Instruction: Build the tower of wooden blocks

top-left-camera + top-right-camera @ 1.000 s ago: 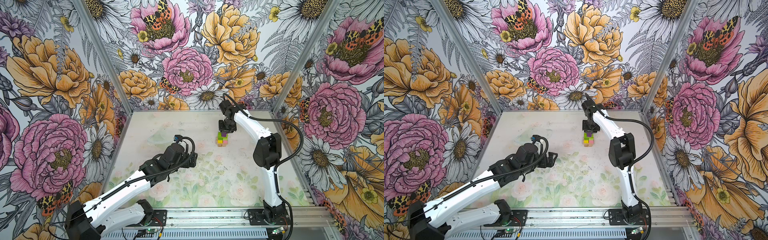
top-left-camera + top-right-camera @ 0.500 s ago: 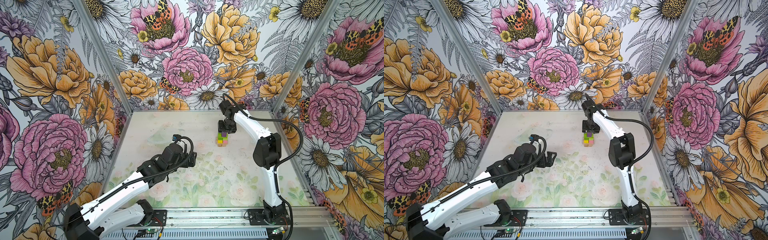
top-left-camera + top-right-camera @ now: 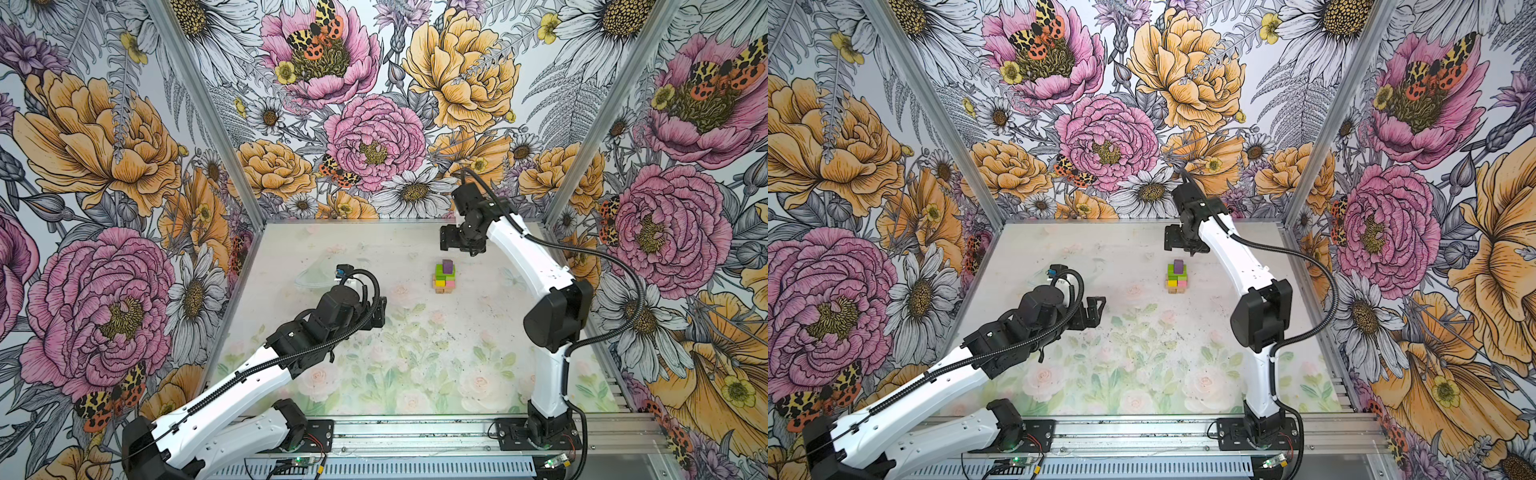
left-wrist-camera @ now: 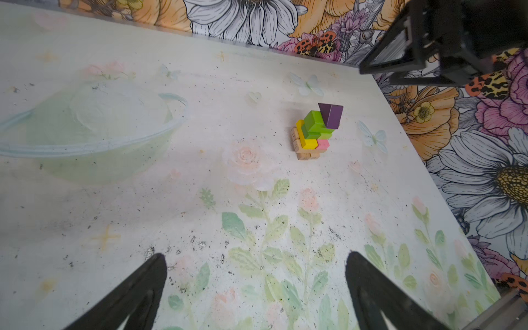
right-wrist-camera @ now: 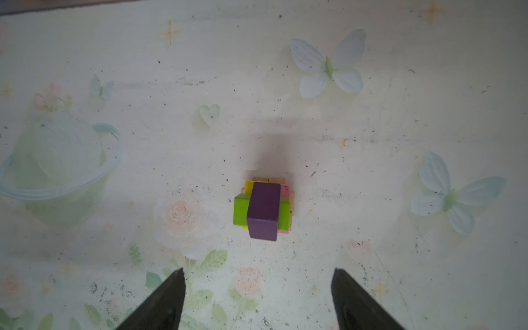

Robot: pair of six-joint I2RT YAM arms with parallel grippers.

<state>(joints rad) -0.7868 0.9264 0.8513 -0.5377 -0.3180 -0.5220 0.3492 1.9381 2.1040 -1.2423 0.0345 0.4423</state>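
Right wrist view looks straight down on the tower (image 5: pixel 264 208), and what worries me is the purple piece (image 5: pixel 263 213) on top. It lies across the green blocks (image 5: pixel 240 210) and juts past them on one side. From the left wrist view it seems to lean out over the edge of that layer, so I reckon a slight knock or shake could tip it off.

The right gripper (image 5: pixel 258 271) hangs above the tower, clear of it, jaws well apart with nothing between them. If that arm drops or swings low, a finger could clip the top and scatter the stack.

The tower stands on the worktop (image 3: pixel 415 353) toward the far edge, right of the middle. The left gripper (image 4: pixel 256 255) is spread wide and empty, left of the middle and well apart from the tower. A careless reach across from there would be the other hazard.
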